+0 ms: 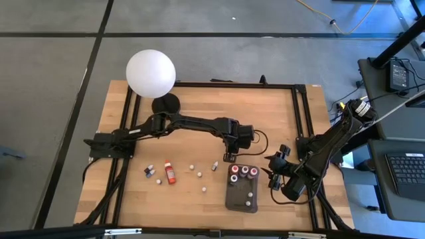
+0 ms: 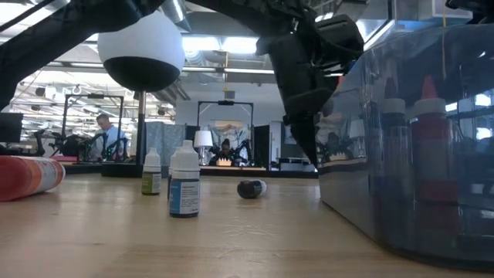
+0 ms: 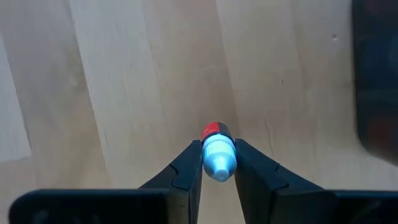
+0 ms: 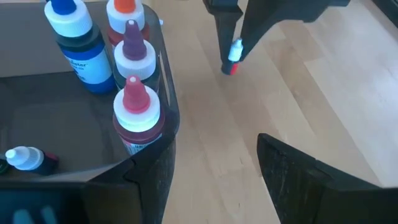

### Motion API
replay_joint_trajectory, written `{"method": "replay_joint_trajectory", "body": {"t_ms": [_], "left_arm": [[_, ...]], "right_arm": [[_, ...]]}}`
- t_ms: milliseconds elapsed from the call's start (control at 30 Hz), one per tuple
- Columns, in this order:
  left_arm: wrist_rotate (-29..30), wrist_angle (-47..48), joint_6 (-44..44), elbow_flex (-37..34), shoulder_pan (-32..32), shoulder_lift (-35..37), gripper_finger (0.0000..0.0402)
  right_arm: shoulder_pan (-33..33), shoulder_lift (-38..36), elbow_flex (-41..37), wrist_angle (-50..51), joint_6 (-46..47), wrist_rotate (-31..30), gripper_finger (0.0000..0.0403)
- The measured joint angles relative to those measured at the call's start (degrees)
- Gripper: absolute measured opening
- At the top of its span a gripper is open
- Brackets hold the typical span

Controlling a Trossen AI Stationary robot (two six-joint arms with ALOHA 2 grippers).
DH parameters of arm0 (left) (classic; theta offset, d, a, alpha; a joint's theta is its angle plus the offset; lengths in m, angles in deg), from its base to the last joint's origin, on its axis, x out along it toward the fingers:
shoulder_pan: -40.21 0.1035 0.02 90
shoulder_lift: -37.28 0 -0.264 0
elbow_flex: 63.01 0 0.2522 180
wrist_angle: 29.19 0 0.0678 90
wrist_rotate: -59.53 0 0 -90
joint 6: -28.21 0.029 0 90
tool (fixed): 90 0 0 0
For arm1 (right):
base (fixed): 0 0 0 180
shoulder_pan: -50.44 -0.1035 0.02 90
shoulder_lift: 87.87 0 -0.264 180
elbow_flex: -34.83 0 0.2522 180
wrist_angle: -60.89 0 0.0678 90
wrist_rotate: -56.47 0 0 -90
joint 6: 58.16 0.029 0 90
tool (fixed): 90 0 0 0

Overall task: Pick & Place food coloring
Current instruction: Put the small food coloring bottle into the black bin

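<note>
While your left gripper (image 3: 217,163) hovers over a small bottle (image 3: 217,149), its fingers nearly closed, your right gripper (image 4: 214,177) gapes empty, tips in view

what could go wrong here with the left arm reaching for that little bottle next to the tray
The left gripper pinches the small bottle only by its white cap end, so it could slip or swing loose. The tray already has upright bottles crowded at the far end; lowering there might topple them. The open right gripper hangs close by the tray wall and could be bumped.
</note>
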Motion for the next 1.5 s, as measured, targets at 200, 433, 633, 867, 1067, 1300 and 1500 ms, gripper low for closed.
{"method": "replay_joint_trajectory", "body": {"t_ms": [200, 433, 633, 867, 1067, 1300, 1500], "left_arm": [[0.0, -0.6, 0.1, 0.0, 0.0, -0.1, 0.0084], [0.0, -0.5, 0.1, 0.0, -0.1, -0.1, 0.0094], [0.1, -0.5, 0.1, 0.0, -0.6, -0.1, 0.0091], [0.1, -0.5, 1.6, 0.0, -1.4, -0.1, 0.01], [0.2, -0.5, 1.6, 0.0, -1.5, -0.1, 0.0114], [0.2, 0.9, 3.1, 0.2, -1.4, 0.1, 0.0133], [0.2, 2.7, 3.2, 2.1, -1.1, 2.2, 0.0138]], "right_arm": [[0.0, 0.0, 0.0, 0.0, -0.1, 0.0, 0.0227], [0.0, 0.0, 0.0, 0.0, -0.1, 0.0, 0.0227], [0.0, 0.0, 0.0, 0.0, -0.2, 0.0, 0.0227], [0.0, 0.0, 0.0, 0.0, -0.2, 0.0, 0.0227], [0.0, 0.0, 0.0, 0.0, -0.2, 0.0, 0.0227], [0.0, 0.0, 0.0, 0.0, -0.2, 0.0, 0.0227], [0.0, 0.0, 0.0, 0.3, -0.5, 0.0, 0.0227]]}}
